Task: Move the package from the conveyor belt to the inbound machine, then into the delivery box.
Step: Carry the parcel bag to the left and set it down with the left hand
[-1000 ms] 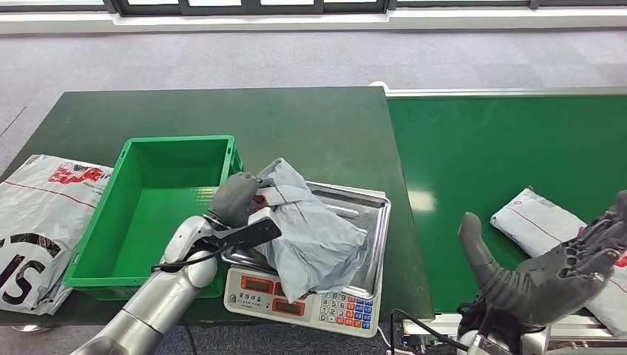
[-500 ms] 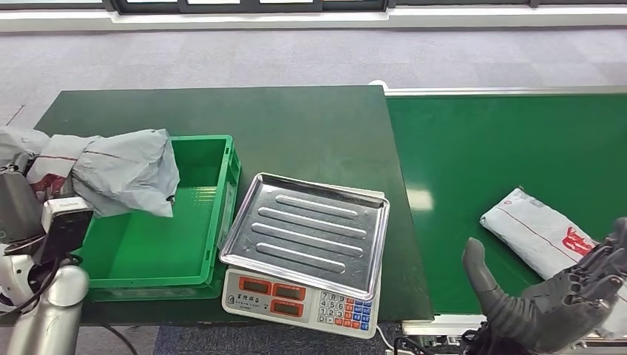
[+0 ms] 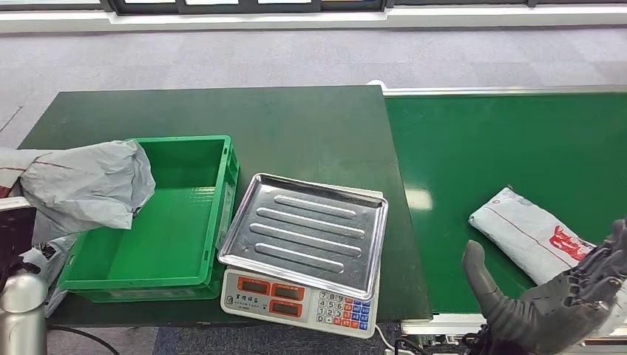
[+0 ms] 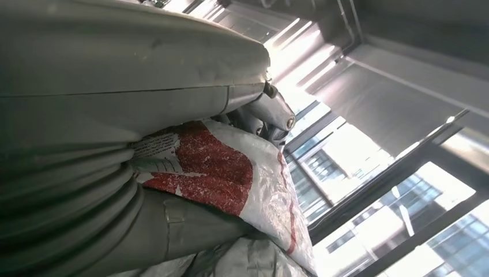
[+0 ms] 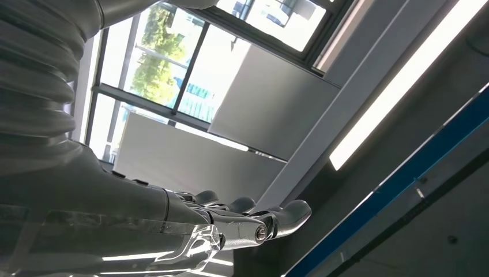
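Left hand (image 4: pixel 115 173) grasping crumpled grey plastic mailer package (image 3: pixel 89 188) above left rim of green plastic delivery box (image 3: pixel 166 277) on bench (image 3: pixel 296 126); right hand (image 3: pixel 551 299) released, fingers spread.

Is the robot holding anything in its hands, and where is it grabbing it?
The left hand grips the grey package by its printed end; the right hand holds nothing.

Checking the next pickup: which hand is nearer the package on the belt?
Right. The right hand hangs open at the near edge of the package on the belt; the left hand holds a grey bag over the crate's left rim.
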Robot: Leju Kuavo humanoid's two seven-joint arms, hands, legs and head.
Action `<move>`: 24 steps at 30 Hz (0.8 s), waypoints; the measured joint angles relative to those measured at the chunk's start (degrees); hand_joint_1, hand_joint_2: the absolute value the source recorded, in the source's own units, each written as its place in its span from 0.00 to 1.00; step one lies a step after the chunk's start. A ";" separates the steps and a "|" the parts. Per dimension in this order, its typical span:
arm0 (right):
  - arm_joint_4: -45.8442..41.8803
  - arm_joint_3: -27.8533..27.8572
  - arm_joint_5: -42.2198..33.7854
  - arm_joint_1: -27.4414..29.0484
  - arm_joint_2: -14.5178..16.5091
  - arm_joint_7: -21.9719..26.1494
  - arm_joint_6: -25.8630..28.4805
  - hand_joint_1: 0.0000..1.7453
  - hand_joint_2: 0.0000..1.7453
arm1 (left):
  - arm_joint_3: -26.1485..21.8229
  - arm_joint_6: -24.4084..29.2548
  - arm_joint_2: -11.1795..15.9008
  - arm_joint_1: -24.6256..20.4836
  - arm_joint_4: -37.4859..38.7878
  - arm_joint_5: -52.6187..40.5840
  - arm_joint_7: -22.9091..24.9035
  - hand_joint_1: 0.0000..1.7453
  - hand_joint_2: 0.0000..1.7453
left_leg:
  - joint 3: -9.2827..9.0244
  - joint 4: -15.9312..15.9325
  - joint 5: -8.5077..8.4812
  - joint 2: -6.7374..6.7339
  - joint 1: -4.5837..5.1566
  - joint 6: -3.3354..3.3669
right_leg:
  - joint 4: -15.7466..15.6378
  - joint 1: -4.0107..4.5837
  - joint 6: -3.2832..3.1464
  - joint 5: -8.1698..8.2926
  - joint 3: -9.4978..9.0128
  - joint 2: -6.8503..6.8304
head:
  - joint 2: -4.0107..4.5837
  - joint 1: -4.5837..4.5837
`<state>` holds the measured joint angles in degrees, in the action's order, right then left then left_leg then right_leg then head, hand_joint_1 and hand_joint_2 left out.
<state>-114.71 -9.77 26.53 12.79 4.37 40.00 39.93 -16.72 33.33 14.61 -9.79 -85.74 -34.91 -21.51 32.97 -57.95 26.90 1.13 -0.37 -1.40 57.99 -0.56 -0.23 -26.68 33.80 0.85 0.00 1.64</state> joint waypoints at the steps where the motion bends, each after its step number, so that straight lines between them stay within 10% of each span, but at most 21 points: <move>1: 0.01 0.00 -0.17 0.00 0.00 0.00 0.00 0.00 1.00 | -0.56 -0.52 -0.69 0.97 0.15 0.05 -0.55 1.00 1.00 | 0.00 0.00 0.01 0.00 0.00 -0.01 | 0.00 0.00 0.00 0.00 0.01 0.01 | 0.00 -0.01; 12: 1.92 -0.12 -2.81 -2.04 -0.56 -0.01 -0.03 0.00 1.00 | 0.19 -3.43 -9.06 9.80 0.02 -1.44 -1.83 1.00 1.00 | 0.01 -0.03 0.11 0.02 0.09 0.13 | -0.06 -0.09 0.06 -0.04 -0.01 -0.02 | 0.00 -0.01; 24: 2.70 -0.13 -3.12 -2.26 -0.57 0.00 -0.09 0.00 1.00 | 7.98 -4.09 -10.71 9.86 0.02 -3.22 -0.46 1.00 1.00 | -0.02 -0.03 0.09 0.03 0.13 0.10 | -0.05 -0.04 0.04 -0.03 -0.05 -0.03 | 0.00 0.00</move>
<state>-112.01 -9.90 23.41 10.53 3.80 40.00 39.85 -8.74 29.24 3.91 0.07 -85.72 -38.13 -21.97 32.95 -57.98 26.99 1.16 -0.24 -1.30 57.93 -0.60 -0.19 -26.72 33.76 0.83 0.00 1.64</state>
